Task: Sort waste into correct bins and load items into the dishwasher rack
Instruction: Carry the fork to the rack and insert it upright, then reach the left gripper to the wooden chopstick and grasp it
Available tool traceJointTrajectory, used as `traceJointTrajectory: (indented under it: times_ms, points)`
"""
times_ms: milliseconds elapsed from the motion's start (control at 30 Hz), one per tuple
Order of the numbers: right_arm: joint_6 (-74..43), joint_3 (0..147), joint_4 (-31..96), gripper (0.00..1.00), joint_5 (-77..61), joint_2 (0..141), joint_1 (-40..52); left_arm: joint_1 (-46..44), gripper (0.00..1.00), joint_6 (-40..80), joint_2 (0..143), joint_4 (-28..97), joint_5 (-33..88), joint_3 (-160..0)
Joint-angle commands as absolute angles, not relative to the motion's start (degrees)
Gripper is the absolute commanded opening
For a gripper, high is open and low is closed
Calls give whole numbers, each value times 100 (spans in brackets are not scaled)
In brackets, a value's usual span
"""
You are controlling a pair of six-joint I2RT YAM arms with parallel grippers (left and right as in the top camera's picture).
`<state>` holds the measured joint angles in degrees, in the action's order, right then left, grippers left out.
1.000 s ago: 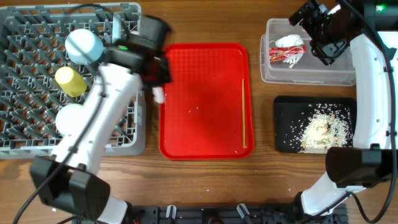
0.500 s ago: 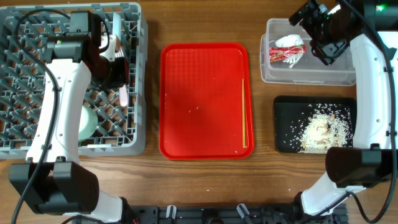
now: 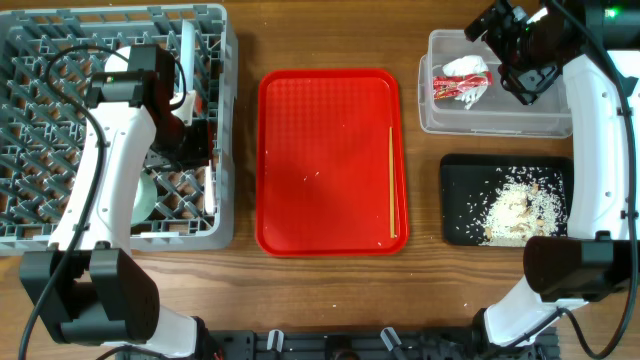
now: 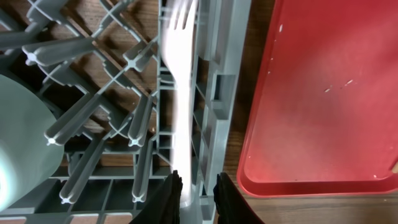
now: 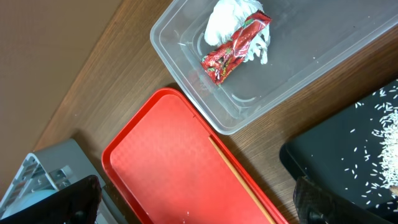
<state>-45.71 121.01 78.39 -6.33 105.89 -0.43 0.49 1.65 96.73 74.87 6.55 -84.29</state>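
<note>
The white fork (image 4: 181, 93) stands blurred among the pegs at the right edge of the grey dishwasher rack (image 3: 30, 235). My left gripper (image 4: 199, 198) hangs just over its handle, jaws slightly parted, and the handle rests against one finger (image 4: 176, 196). Overhead, that gripper (image 3: 205, 170) sits above the fork (image 3: 209, 192), beside the pale green bowl (image 3: 143, 197). The chopsticks (image 3: 391, 180) lie on the red tray (image 3: 330, 130). My right gripper (image 5: 202, 205) hovers wide open and empty near the clear tub (image 3: 500, 125), which holds the wrapper (image 3: 462, 80).
A black tray (image 3: 460, 200) at the right front holds whitish rice scraps (image 3: 518, 210). A white plate (image 3: 185, 45) stands on edge at the rack's back, and a light blue bowl (image 3: 116, 62) peeks out behind my left arm. Bare wood lies between rack and red tray.
My left arm swung the fork from the red tray's left edge over the rack and lowered it at the rack's right side, then its jaws parted a little. The right arm stayed still.
</note>
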Motion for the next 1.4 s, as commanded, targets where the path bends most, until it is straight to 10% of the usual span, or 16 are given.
traceJointTrajectory:
  times_ms: [0,67,533,900,1367]
  points:
    - [-4515,12138,7828,100,-537,10575,-36,78,22,244,9668,7459,569,-8366]
    - [-4515,12138,7828,100,-534,10575,-36,75,41,244,9668,7461,574,-8368]
    - [-4515,12138,7828,100,-537,10575,-36,-1125,52,917,9666,7426,3280,-8705]
    - [-4515,12138,7828,100,-537,10575,-34,-4167,51,5360,10047,5640,-255,-8700]
    - [-4512,12138,7828,100,-537,10575,-36,-5616,50,5745,11679,4268,-1503,-8700]
